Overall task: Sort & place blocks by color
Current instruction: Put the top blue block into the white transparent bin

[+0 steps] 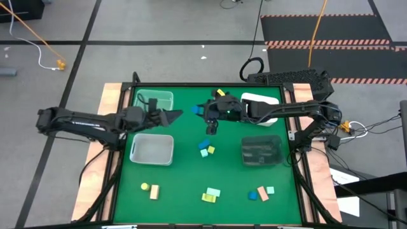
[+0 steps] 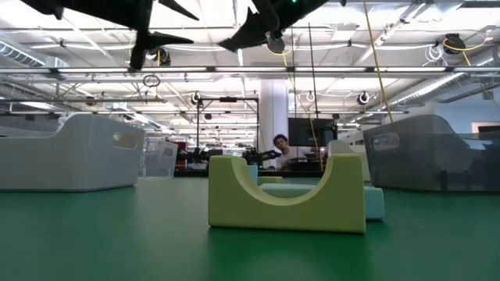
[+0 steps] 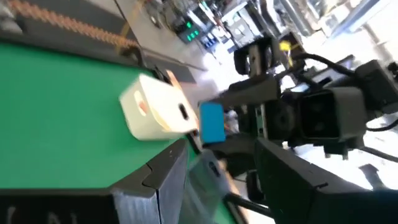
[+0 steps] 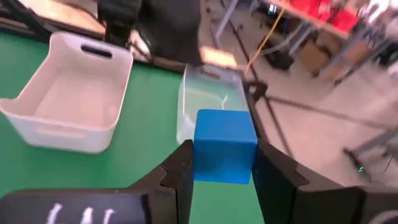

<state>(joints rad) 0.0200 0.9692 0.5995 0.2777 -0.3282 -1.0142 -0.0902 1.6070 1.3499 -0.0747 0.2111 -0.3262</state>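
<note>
Blocks are scattered over the green table point(image 1: 191, 172) seen from above. Along the near edge, a yellow round piece point(image 1: 144, 187) is found beside a tan bar point(image 1: 154, 192); toward the middle a yellow-green block point(image 1: 208, 197) is touched by a mint-teal block point(image 1: 213, 191); farther right an orange block point(image 1: 262, 191) is flanked by a blue block point(image 1: 253, 194) and a mint-teal cube point(image 1: 270, 189). In the low view a yellow-green arch block point(image 2: 286, 193) is seen closest, with a mint-teal block point(image 2: 373, 203) just behind it.

Nearer the middle of the table, a small cluster of blue, mint-teal and yellow-green cubes point(image 1: 206, 149) is seen between a white tray point(image 1: 152, 149) on the left and a dark translucent tray point(image 1: 261, 151) on the right.

Above mid-table, a blue cube point(image 4: 224, 146) is gripped between the two fingers of the right gripper point(image 1: 205, 109), which are closed against its sides. The left gripper point(image 1: 173, 115) is held just short of it, by the clear tray point(image 1: 154, 100) at the far left; its fingers are seen spread apart and nothing is held.

A white tray point(image 1: 262, 108) at the far right is partly covered by the right arm. A person is visible in the room beyond.
</note>
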